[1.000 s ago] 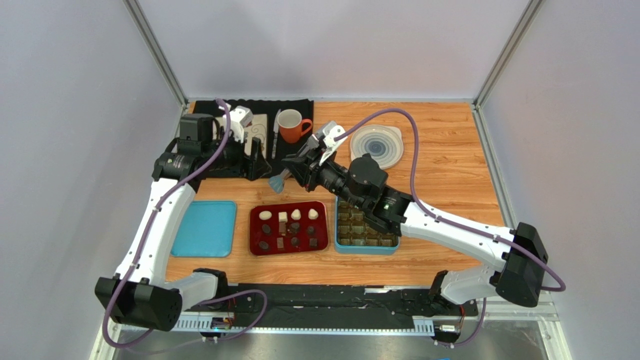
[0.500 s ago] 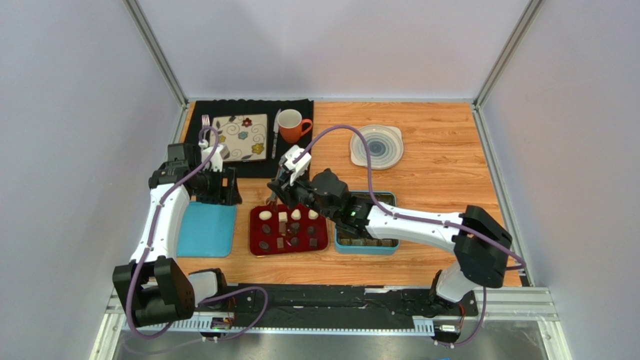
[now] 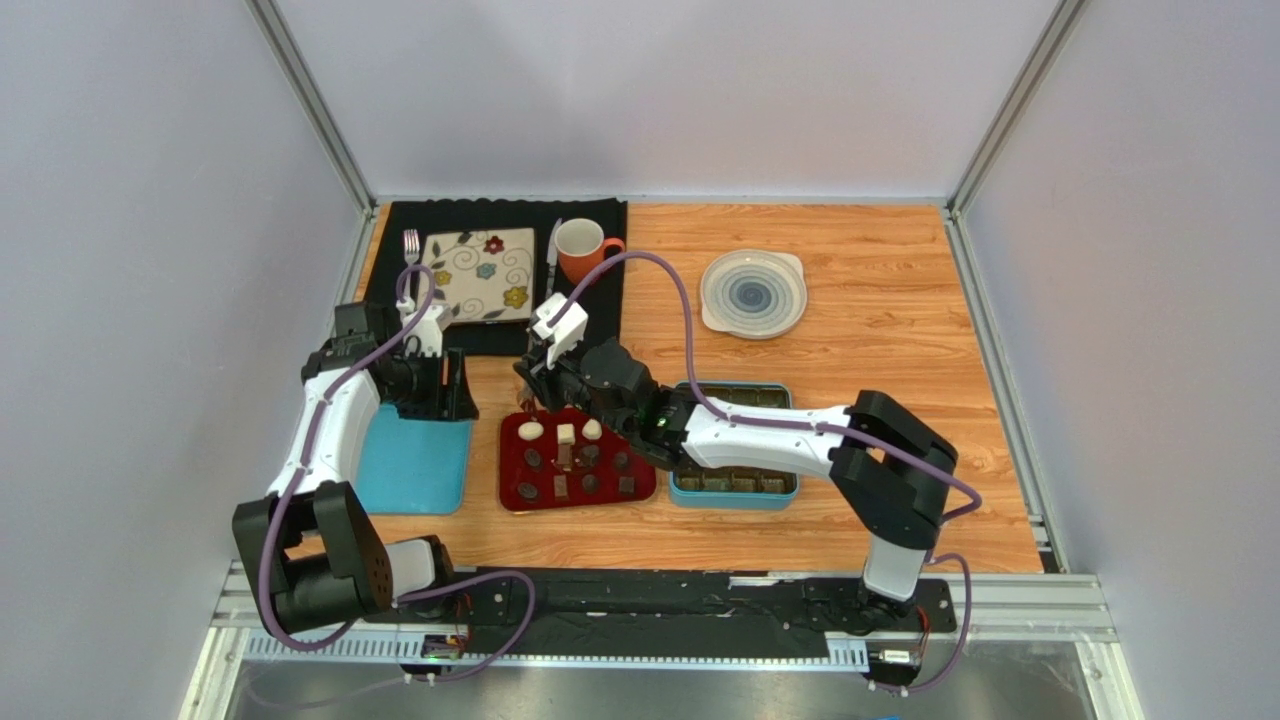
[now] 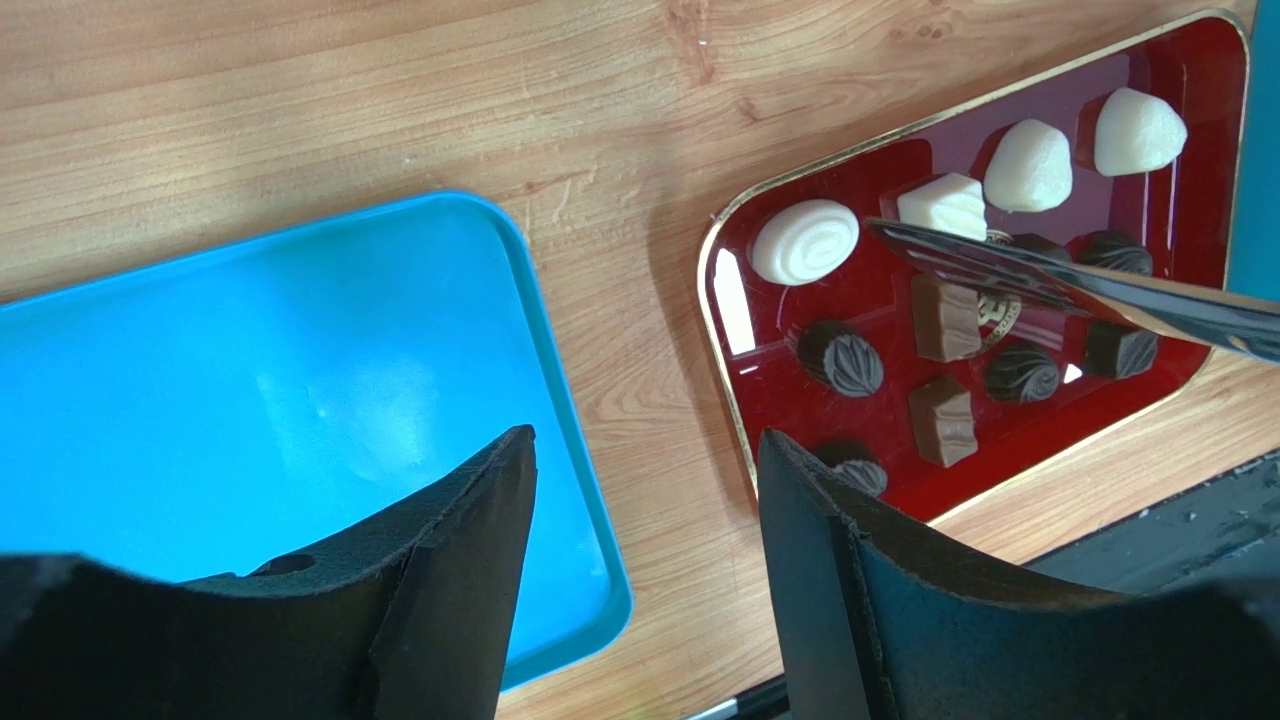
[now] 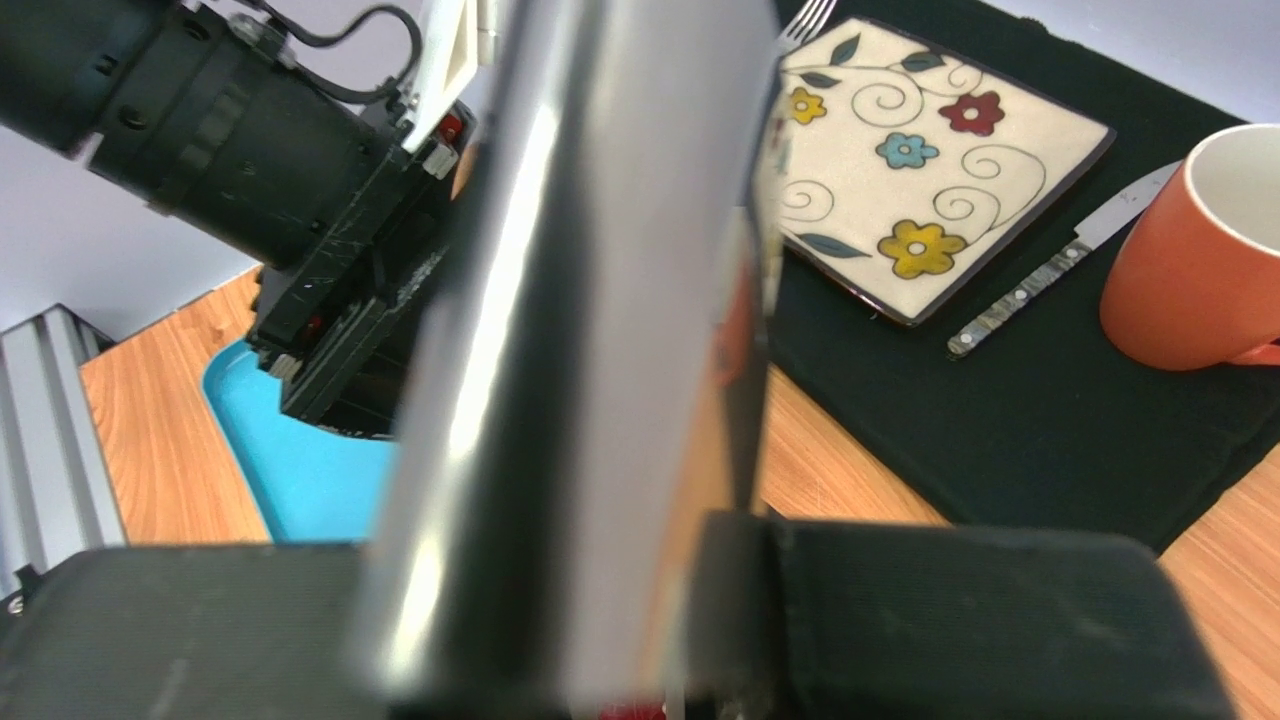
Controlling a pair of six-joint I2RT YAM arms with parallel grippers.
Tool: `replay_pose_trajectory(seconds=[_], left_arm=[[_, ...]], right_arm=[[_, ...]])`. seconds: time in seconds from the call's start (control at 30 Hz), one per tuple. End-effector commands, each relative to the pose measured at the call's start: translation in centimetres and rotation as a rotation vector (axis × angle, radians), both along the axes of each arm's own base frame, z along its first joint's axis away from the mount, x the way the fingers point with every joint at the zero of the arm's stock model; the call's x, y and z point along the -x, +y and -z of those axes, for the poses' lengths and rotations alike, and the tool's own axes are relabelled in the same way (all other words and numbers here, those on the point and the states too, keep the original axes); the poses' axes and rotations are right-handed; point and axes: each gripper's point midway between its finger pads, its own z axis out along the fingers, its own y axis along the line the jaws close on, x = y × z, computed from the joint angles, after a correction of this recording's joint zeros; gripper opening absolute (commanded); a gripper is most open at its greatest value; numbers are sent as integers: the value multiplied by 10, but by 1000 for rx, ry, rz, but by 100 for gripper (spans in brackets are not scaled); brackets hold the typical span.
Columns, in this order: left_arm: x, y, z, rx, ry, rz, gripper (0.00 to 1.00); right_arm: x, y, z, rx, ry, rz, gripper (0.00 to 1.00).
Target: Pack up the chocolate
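Chocolate (image 4: 944, 318): about a dozen small pieces in loose rows on the red tray (image 4: 781, 393). In the top view the white ones sit along the tray's 12 o'clock row and the dark ones toward 6 o'clock. Teal box (image 3: 733, 494) with a brown grid insert lies just beside the tray at its 3 o'clock. Cannot tell whether any cell is filled. Blue lid (image 4: 226, 390) lies at the tray's 9 o'clock.

Right gripper (image 5: 601, 608): clamped on metal tongs (image 4: 1082, 293), with the tips over the tray's white row. Contact with a piece: cannot tell.

Left gripper (image 4: 643, 450): fingers moderately apart, holding nothing, above the lid's edge nearest the tray.

Handling, judged:
- Pieces are likely light and stiff but brittle, so a hard squeeze would probably crack or scuff the shell.
- Domed white pieces look smooth and may slip out from between steel tips.
- Take square pieces across two flat sides.
- Take domed and oval ones low, across the widest part, with light pressure.
- The tray floor is glossy, so a nudged piece may slide rather than seat in the tongs.
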Motion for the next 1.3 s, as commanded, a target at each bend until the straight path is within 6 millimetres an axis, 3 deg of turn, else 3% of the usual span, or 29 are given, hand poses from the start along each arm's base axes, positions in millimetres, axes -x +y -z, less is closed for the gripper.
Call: replay_pose_trajectory(seconds=[0.0, 0.2, 0.4, 1.27], left_arm=[[-7, 2, -7, -17, -82, 36, 64], [-10, -1, -13, -2, -100, 48, 65], [-9, -3, -16, 7, -104, 55, 66], [-10, -6, -27, 20, -135, 71, 67]], right_arm=[[-10, 14, -28, -86, -48, 33, 18], [-10, 16, -15, -65, -30, 36, 20], [-9, 16, -6, -41, -22, 47, 32], [-4, 19, 12, -9, 7, 41, 41]])
